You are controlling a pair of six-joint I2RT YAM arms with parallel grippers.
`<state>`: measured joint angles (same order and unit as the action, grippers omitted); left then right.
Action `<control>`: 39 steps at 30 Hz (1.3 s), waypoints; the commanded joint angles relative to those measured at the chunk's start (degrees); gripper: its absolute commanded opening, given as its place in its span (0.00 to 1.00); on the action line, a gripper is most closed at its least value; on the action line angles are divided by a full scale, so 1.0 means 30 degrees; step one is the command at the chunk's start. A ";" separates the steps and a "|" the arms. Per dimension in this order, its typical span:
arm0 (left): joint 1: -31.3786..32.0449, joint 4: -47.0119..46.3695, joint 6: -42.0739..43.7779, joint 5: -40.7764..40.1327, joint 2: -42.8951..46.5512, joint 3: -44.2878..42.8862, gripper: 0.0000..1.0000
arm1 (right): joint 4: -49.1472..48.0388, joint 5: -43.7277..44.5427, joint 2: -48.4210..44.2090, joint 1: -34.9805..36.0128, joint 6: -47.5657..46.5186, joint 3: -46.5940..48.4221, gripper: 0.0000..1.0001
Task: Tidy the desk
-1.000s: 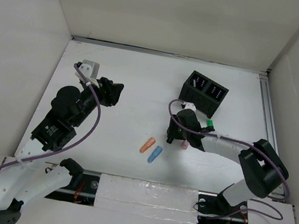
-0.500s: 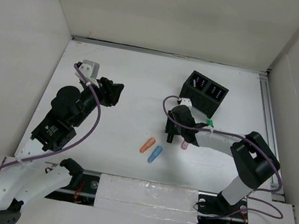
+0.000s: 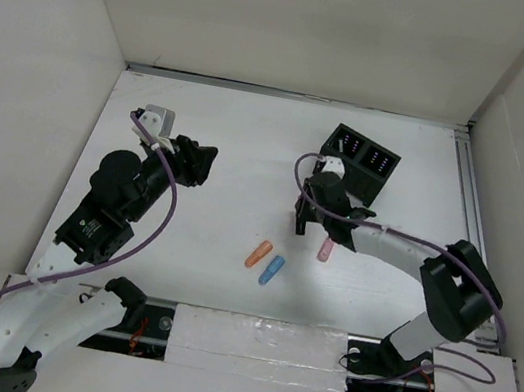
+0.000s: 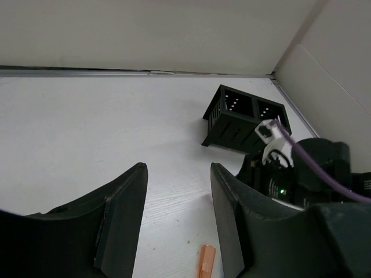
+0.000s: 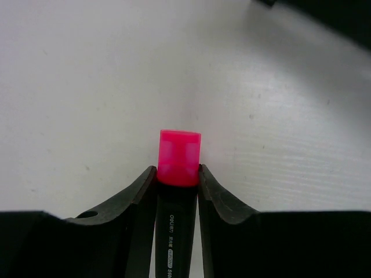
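Note:
The white desk [image 3: 233,130] holds a black two-compartment holder [image 3: 359,162] at the back right. My right gripper [image 3: 304,220] is shut on a black highlighter with a pink cap [image 5: 179,157], just in front of the holder; the cap sticks out past the fingertips above the tabletop. My left gripper [image 3: 197,159] is open and empty, held over the left half of the desk. An orange highlighter [image 3: 258,253], a blue one [image 3: 271,270] and a pink one [image 3: 325,252] lie loose in the middle. The orange one also shows in the left wrist view [image 4: 206,260].
White wall panels stand on the left, back and right. A metal rail [image 3: 469,202] runs along the desk's right edge. In the left wrist view the holder [image 4: 243,116] and my right arm [image 4: 301,174] show ahead to the right.
My right gripper has shifted a little toward the black holder and turned, closing on the pink-capped highlighter and lifting it. The left arm and the loose highlighters have not moved.

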<state>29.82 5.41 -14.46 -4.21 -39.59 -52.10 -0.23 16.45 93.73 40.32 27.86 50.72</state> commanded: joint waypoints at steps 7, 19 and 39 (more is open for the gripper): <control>-0.0098 -0.0865 -0.0073 0.0318 0.0131 -0.0008 0.44 | -0.3845 -0.0885 -0.2650 -0.3647 -0.0844 0.3424 0.10; -0.0098 -0.0866 0.0015 0.0085 0.0278 -0.0007 0.44 | -0.5987 0.3802 0.2326 -0.6436 -0.5061 0.9810 0.12; -0.0098 -0.0954 0.0044 0.0436 0.0132 0.0051 0.44 | -0.6427 0.4156 0.1480 -0.5821 -0.5096 0.7205 0.58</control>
<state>29.82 5.41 -14.44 -3.57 -39.62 -52.10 -17.58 29.32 103.24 21.82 11.64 72.73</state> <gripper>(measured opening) 0.437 0.564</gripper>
